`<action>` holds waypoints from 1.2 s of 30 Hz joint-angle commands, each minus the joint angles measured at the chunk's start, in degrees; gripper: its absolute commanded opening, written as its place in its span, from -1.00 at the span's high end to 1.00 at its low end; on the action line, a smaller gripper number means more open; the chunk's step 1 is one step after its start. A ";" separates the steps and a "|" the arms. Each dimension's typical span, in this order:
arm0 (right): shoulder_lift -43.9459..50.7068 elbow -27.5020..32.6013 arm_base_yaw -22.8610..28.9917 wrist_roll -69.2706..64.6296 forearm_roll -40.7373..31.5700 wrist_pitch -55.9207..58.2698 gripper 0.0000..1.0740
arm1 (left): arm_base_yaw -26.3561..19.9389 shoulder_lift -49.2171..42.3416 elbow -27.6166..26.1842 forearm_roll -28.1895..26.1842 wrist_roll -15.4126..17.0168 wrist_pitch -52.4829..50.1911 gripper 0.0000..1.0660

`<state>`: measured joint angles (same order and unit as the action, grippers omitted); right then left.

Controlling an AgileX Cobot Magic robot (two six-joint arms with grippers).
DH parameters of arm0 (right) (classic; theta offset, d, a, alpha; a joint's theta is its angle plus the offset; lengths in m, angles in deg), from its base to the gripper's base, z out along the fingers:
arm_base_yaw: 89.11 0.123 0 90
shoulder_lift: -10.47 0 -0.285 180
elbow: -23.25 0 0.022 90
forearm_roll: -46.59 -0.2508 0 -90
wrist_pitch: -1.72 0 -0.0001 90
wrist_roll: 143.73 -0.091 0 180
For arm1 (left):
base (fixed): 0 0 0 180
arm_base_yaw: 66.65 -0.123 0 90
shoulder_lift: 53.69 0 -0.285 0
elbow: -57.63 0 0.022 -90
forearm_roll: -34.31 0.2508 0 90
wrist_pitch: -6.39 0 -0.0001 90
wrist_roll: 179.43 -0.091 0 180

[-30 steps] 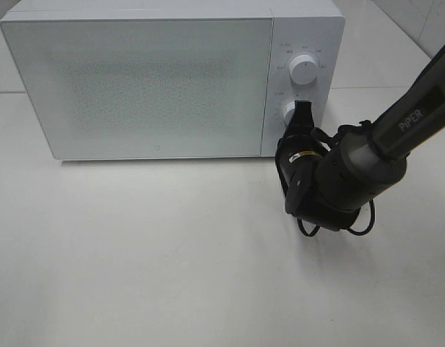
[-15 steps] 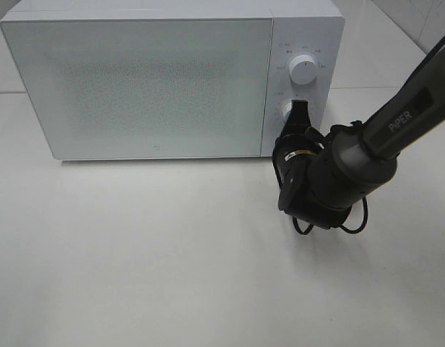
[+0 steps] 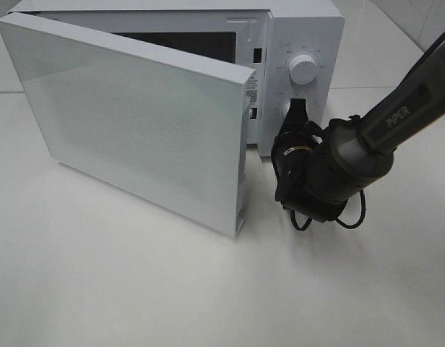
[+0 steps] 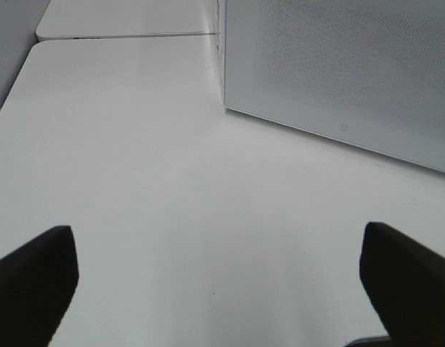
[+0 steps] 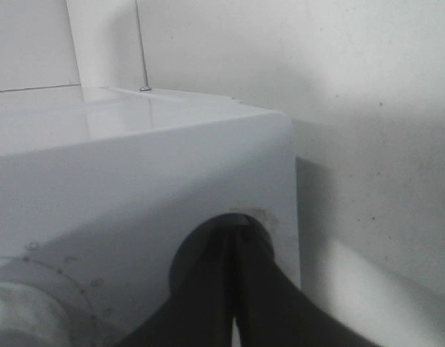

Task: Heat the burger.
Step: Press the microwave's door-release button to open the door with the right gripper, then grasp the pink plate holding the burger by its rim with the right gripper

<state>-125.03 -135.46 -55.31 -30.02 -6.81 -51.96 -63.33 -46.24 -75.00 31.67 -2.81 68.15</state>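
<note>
High cam: microwave [image 3: 320,32] door [image 3: 136,123] ajar; right gripper [image 3: 298,110] pinched shut, empty, tip pressed on the control panel [image 3: 325,43] (door release, I'd guess). Left wrist: left gripper [image 4: 222,289] spread wide, empty, over table [image 4: 121,144] by the door, likely staged to load. Right wrist: shut jaws press on panel's lower knob. Burger in no view.

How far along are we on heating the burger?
Done: the microwave door stands open. In hand: the right gripper, shut, sits at the lower control panel; the left gripper hangs open over the table. Left: the burger shows in no view, so loading it, closing the door and starting the heat remain.
</note>
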 commanded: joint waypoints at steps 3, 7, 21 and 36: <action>0.40 -3.09 -2.29 1.09 5.04 -6.30 1.00 | -0.11 -0.97 0.11 -0.46 0.11 -0.52 -0.83; 0.57 -1.95 -2.29 1.15 5.16 -5.04 1.00 | -0.11 -0.97 0.11 -0.46 0.11 -0.52 -0.83; 5.84 6.13 -0.17 0.17 6.19 -2.58 1.00 | -0.11 -0.97 0.11 -0.46 0.11 -0.52 -0.83; 14.78 18.39 4.47 1.38 6.99 1.38 1.00 | -0.11 -0.97 0.11 -0.46 0.11 -0.52 -0.83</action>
<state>-111.11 -117.12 -51.01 -29.68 -0.51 -50.87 -63.33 -46.24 -75.00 31.61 -2.81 68.15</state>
